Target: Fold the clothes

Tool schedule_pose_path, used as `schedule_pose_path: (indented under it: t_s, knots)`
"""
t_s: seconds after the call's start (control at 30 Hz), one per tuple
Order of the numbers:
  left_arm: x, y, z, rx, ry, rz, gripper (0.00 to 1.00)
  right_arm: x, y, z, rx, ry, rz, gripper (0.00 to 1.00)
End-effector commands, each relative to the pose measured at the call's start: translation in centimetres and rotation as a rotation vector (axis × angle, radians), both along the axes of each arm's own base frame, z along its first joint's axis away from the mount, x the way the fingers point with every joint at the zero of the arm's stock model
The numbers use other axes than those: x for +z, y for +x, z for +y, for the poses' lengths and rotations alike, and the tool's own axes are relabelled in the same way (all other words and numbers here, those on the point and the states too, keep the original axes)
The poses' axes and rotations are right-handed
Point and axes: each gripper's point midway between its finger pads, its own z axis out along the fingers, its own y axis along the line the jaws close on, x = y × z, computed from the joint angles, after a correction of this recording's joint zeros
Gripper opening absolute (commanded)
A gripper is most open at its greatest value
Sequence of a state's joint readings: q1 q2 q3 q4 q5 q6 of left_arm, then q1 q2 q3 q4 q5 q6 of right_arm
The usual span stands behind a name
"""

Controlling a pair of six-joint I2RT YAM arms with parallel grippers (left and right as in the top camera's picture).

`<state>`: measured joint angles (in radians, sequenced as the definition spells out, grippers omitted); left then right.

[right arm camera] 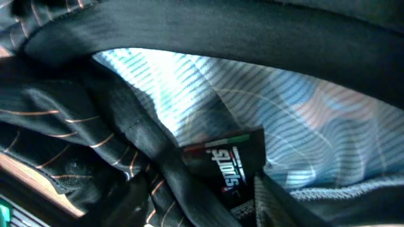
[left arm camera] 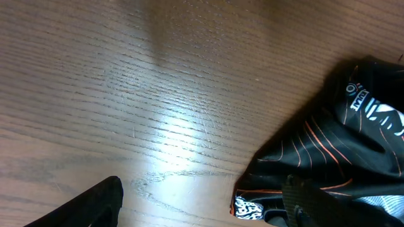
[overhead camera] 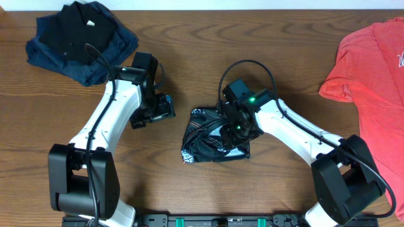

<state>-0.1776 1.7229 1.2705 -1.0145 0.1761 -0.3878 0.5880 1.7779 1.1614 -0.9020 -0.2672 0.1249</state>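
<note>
while the left pincer [overhead camera: 167, 108] stands spread, jersey [overhead camera: 203, 144] hides the right pincer [overhead camera: 237, 128]: cannot tell.

Bright, even light from above falls on the wooden table [overhead camera: 189, 38] in the overhead view, which is sharp from edge to edge, with only soft, short shadows under the left arm [overhead camera: 107, 116] and the right arm [overhead camera: 297, 129]. In the left wrist view a pale patch of glare lies on the wood grain near the shiny black jersey [left arm camera: 328, 151], a faint shadow darkens the top and the near bottom edge is blurred. The right wrist view is dim and soft, too close to focus, with light glowing through the jersey's pale grey inside around a half-readable label [right arm camera: 230, 170].
</note>
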Motion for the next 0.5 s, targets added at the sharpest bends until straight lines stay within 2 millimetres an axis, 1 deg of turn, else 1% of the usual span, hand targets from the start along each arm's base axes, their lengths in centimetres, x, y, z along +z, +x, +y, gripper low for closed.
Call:
schedule_pose_path:
  t_s: [0.0, 0.03, 0.07, 0.2, 0.3, 0.43, 0.47]
  knots:
    - [-0.3, -0.3, 0.4, -0.009, 0.015, 0.010, 0.82, -0.1, -0.6, 0.5, -0.013, 0.017, 0.028, 0.40]
    - [-0.3, -0.3, 0.4, -0.009, 0.015, 0.010, 0.82, -0.1, -0.6, 0.4, -0.024, 0.014, 0.030, 0.35]
    - [-0.3, -0.3, 0.4, -0.009, 0.015, 0.010, 0.82, -0.1, -0.5, 0.3, -0.039, 0.006, 0.032, 0.31]
    - [-0.3, -0.3, 0.4, -0.009, 0.015, 0.010, 0.82, -0.3, -0.1, -1.0, -0.109, -0.059, 0.024, 0.24]
    - [-0.3, -0.3, 0.4, -0.009, 0.015, 0.010, 0.82, -0.4, 0.1, -1.8, -0.148, -0.098, 0.021, 0.14]
    - [-0.3, -0.3, 0.4, -0.009, 0.015, 0.010, 0.82, 0.1, 0.0, -2.5, -0.184, -0.127, 0.041, 0.08]
    - [-0.3, -0.2, 0.4, -0.010, 0.015, 0.009, 0.82, 0.3, -0.1, -2.6, -0.193, -0.132, 0.049, 0.09]
